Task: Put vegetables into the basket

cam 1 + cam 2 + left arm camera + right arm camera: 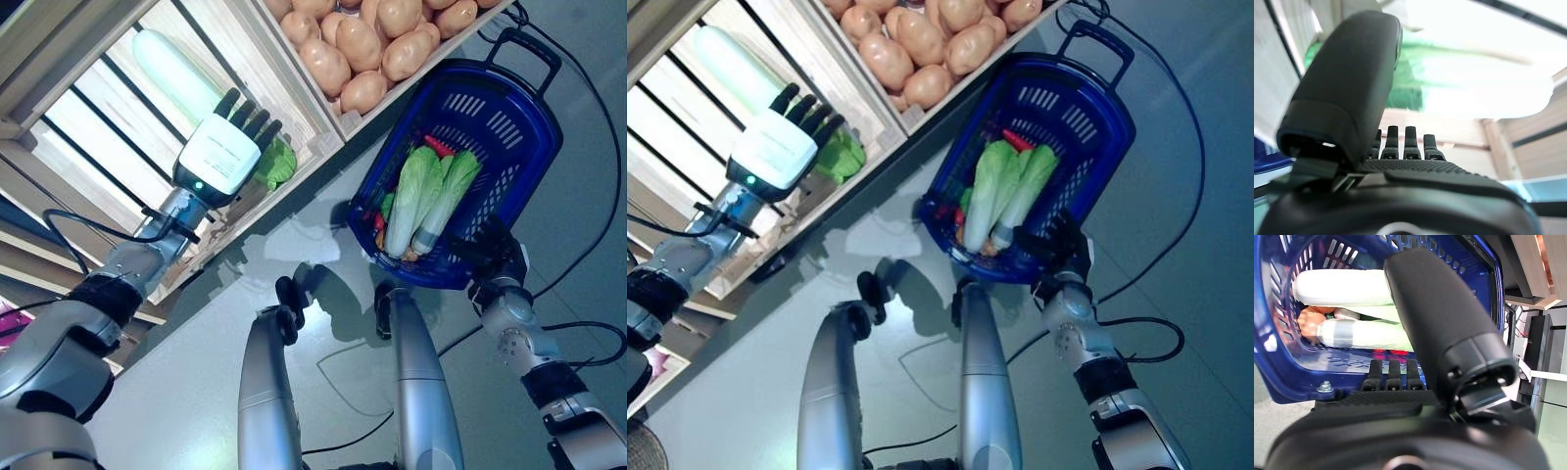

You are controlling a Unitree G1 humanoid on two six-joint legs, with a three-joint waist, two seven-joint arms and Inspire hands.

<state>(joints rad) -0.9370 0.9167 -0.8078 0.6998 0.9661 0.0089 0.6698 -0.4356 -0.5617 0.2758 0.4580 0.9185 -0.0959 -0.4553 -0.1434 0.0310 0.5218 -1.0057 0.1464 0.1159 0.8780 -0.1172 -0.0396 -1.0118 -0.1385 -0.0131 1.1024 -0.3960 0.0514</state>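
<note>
The blue basket [509,127] sits on the grey floor [196,392], just beside the wooden shelf [294,88]. Its black handle [529,44] lies on the side away from the robot. Inside the basket lie two long pale-green cabbages [416,196] side by side, with a red vegetable [438,147] next to their leafy ends and something orange at their stalk ends.

The right hand [495,257] is at the basket's near rim, its fingers [1388,374] straight beside the edge and the thumb [1444,328] held apart from them, so the hand is open and does not grip the rim.

The left hand [220,152] reaches into the shelf compartment beside the basket, its fingers [250,117] straight and close together, holding nothing. Under that hand in that compartment lies a single long cabbage, its green leafy end on one side of the hand and its pale stalk on the other; whether the fingertips touch it cannot be told.

The next compartment, nearest the basket's handle, is heaped with brown potatoes [372,39].
</note>
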